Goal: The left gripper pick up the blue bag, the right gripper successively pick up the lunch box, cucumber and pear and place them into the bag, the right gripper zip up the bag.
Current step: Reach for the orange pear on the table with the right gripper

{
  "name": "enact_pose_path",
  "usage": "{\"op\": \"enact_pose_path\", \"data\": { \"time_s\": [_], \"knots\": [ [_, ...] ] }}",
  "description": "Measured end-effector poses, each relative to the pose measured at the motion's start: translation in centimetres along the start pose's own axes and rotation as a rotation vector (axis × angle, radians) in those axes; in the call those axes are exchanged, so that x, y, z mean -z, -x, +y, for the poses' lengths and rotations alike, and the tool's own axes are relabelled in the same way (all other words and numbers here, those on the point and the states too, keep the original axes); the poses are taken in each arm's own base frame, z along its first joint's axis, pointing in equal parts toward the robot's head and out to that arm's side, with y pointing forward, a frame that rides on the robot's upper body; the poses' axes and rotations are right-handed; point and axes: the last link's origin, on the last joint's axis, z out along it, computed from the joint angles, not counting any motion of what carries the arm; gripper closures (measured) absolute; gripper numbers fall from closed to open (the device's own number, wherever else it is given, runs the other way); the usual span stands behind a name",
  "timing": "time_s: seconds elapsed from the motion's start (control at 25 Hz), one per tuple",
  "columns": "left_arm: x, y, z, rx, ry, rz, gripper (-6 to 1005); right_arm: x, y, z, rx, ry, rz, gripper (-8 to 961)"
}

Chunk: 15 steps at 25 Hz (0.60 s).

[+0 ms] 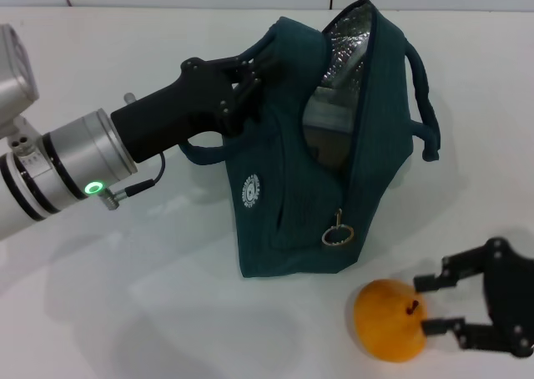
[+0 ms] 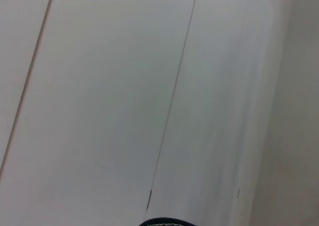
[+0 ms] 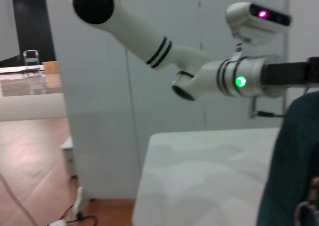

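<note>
- I see the white bench (image 1: 125,312) carrying everything.
- The blue bag (image 1: 334,162) stands mid-bench, mouth unzipped, foil lining showing.
- My left hand (image 1: 246,83) is clamped on the bag's upper edge.
- My right hand (image 1: 430,304) is partly open, fingers above the right edge of the pear (image 1: 388,320) just before the bag.

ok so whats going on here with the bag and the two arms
The left gripper is holding the blue bag up by its top edge, mouth unzipped, foil lining showing. The right gripper is above the table with its fingers open near the pear, not closed on it yet. No lunch box or cucumber can be seen outside the bag; what is inside is hard to make out. The zipper pull hangs loose, so zipping is not yet done.
</note>
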Motion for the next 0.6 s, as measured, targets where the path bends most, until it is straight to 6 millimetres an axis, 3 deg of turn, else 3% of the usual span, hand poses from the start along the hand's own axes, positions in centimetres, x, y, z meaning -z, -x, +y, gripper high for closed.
{"op": "enact_pose_path", "data": {
  "time_s": [0.2, 0.6],
  "knots": [
    [-0.1, 0.0, 0.0, 0.001, 0.002, -0.001, 963, -1.2, -0.2, 0.1, -0.017, 0.045, 0.025, 580],
    [0.0, 0.1, 0.0, -0.012, -0.001, -0.002, 963, -1.4, -0.2, -0.4, -0.012, 0.016, 0.031, 583]
  ]
}}
